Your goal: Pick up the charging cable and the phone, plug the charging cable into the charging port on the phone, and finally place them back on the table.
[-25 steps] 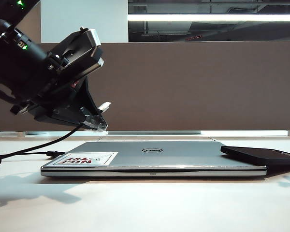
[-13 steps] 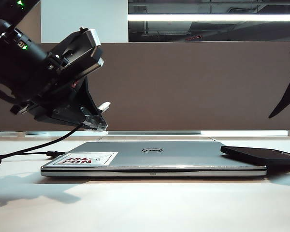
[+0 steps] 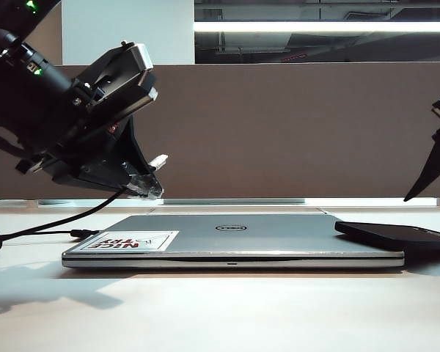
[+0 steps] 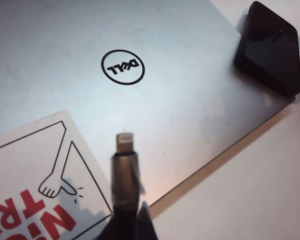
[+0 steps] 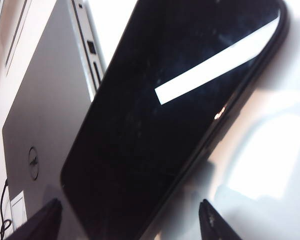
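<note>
Left pincer closed on the long thin black charging cable, hanging above the sticker corner of the flat silver Dell laptop, on the left of the exterior view. Cable's small silver plug with short dark collar poking out past the fingertips over the laptop lid, near the white sticker with red lettering. Black cord trailing down and off to the left across the broad white table.

Right pincer wide open, holding nothing, hovering just above the thin flat glossy black phone, with one dark fingertip on each side of the phone's near end. Seen at the far right edge of the exterior view only as a dark pointed finger above the phone.

Phone lying flat, one end resting on the laptop's corner, the rest over the table beside it. Charging port too small to make out. Bright light strip reflected across the phone's face. Brown fabric divider panel standing behind the table.
</note>
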You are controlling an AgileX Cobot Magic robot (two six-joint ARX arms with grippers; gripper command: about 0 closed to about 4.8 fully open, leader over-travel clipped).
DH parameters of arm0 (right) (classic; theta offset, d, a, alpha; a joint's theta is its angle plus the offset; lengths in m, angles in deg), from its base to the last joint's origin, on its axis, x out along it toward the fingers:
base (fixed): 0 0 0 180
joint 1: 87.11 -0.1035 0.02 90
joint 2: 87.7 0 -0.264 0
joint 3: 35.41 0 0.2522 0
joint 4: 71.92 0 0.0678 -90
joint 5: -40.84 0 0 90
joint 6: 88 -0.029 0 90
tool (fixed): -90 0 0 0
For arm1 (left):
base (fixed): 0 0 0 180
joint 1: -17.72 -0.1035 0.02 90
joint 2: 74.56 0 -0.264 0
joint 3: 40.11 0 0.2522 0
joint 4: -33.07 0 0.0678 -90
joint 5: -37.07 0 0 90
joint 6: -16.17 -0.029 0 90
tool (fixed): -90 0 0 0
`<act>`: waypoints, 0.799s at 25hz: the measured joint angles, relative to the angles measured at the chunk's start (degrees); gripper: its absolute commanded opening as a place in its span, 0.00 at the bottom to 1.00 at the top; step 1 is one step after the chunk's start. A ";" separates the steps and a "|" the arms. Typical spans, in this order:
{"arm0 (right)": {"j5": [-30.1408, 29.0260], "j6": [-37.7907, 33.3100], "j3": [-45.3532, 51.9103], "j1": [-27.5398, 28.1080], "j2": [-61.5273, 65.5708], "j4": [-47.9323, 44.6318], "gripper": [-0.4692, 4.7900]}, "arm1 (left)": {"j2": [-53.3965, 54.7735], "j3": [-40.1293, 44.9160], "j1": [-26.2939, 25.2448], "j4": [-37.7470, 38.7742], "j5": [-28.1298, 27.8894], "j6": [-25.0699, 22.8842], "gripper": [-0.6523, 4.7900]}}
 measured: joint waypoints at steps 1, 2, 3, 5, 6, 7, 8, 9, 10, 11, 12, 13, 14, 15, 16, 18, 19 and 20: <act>-0.02 -0.04 -0.02 0.13 0.63 -0.37 0.80 | 0.00 0.00 0.00 0.00 0.00 0.02 0.11; -0.02 -0.37 0.00 0.20 1.64 -0.94 0.80 | 0.00 0.00 0.00 0.00 0.00 0.00 0.11; -0.15 -0.70 0.00 0.20 2.38 -1.51 0.80 | 0.00 0.00 0.02 0.00 0.00 0.00 0.11; -1.03 -1.09 -0.02 0.20 3.93 -2.97 0.80 | 0.00 0.00 0.00 -0.02 0.00 0.00 0.11; -1.38 -1.33 0.00 0.20 4.52 -3.58 0.80 | 0.00 0.00 0.00 -0.09 0.00 0.02 0.11; -1.75 -1.75 0.00 0.20 5.18 -4.31 0.80 | 0.00 0.00 0.00 -0.26 -0.02 0.00 0.11; -2.08 -2.10 0.00 0.20 5.84 -5.22 0.80 | 0.00 0.00 0.02 -0.50 0.00 0.02 0.11; -2.25 -2.29 0.00 0.20 6.32 -5.97 0.80 | 0.00 0.00 0.02 -0.83 0.00 0.00 0.11; -2.43 -2.49 -0.02 0.20 6.84 -6.80 0.80 | 0.00 0.00 0.02 -0.96 -0.02 0.02 0.11; -2.67 -3.30 0.00 0.20 8.04 -8.55 0.80 | 0.00 0.00 0.02 -1.05 0.00 0.02 0.11; -3.04 -3.85 -0.02 0.20 8.94 -10.03 0.80 | 0.00 0.00 0.02 -1.05 0.00 0.02 0.11; -3.43 -4.04 -0.02 0.20 9.44 -10.75 0.80 | 0.00 0.00 0.02 -1.05 0.00 0.00 0.11; -3.76 -4.09 -0.02 0.20 9.90 -11.37 0.80 | 0.00 0.00 0.02 -1.05 0.00 0.02 0.11; -4.04 -4.17 -0.07 0.20 10.40 -12.07 0.80 | 0.00 0.00 0.02 -1.05 0.00 0.00 0.11; -4.22 -4.26 -0.13 0.20 10.84 -12.48 0.80 | 0.00 0.00 0.02 -1.05 0.00 0.02 0.11; -4.52 -4.33 -0.15 0.20 11.67 -13.44 0.79 | 0.00 0.00 0.02 -1.05 0.00 0.02 0.11; -4.57 -4.37 -0.15 0.22 11.98 -13.88 0.79 | 0.00 0.00 0.02 -1.07 0.00 0.02 0.11; -4.68 -4.39 -0.17 0.20 12.48 -14.69 0.79 | 0.00 0.00 0.02 -1.07 -0.02 0.00 0.11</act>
